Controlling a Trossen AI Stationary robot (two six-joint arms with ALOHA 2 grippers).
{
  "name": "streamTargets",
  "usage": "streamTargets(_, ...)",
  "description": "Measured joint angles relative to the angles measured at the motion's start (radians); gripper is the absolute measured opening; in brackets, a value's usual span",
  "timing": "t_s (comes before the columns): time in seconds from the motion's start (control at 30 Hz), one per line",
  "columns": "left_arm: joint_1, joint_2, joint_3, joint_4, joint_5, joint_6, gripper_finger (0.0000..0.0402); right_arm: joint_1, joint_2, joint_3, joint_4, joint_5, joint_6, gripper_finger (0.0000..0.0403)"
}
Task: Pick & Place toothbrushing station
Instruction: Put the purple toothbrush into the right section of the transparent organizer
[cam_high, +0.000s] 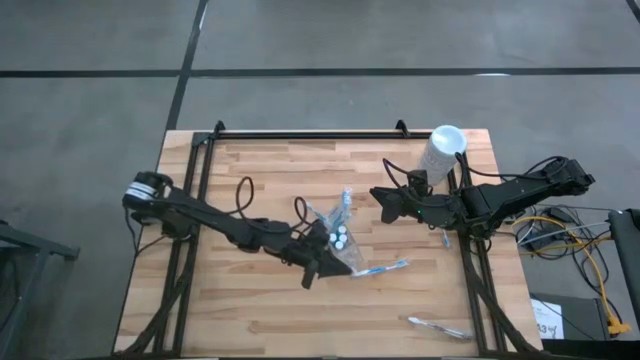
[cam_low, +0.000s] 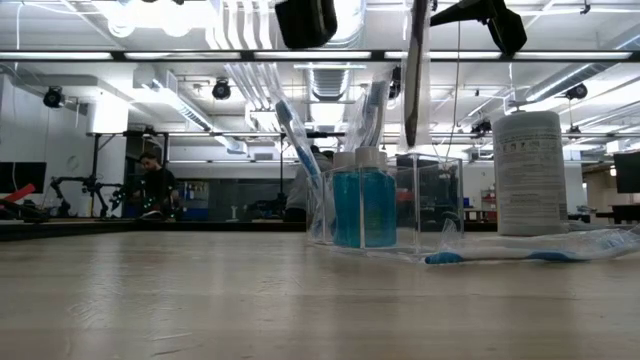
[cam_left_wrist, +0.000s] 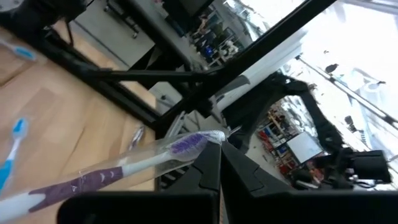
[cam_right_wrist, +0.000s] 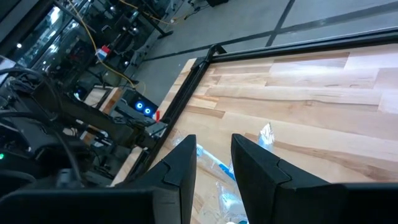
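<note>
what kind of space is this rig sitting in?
Probably a robotics lab or workshop. The low view shows an open industrial ceiling with exposed ducts and strip lights, and another dark robot arm rig beside a seated person. The butcher-block wooden table stands on bare grey concrete floor.

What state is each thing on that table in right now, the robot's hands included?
Left hand: shut on wrapped toothbrush, pinching its bristle end.
Right hand: open, empty.
Clear holder: standing upright, bottles inside.
Bottles: upright, capped.
White cylinder: upright.
Second toothbrush: lying flat, untouched.
</note>
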Motion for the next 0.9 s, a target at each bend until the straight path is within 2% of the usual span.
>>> streamTargets(0.3,0.01,0.045,-0.001,-0.007,-0.001,-0.01,0.0002,0.0,0.0,0.0,0.0,0.0,0.0,0.0098)
streamTargets(0.57,0.011,0.061,-0.002,-0.013,-0.002,-0.012,0.0022,0.0,0.0,0.0,0.0,0.0,0.0,0.0098)
streamTargets(0.9,0.015,0.061,-0.024,-0.064,-0.019,-0.026,0.0025,0.0,0.0,0.0,0.0,0.0,-0.002,0.0098)
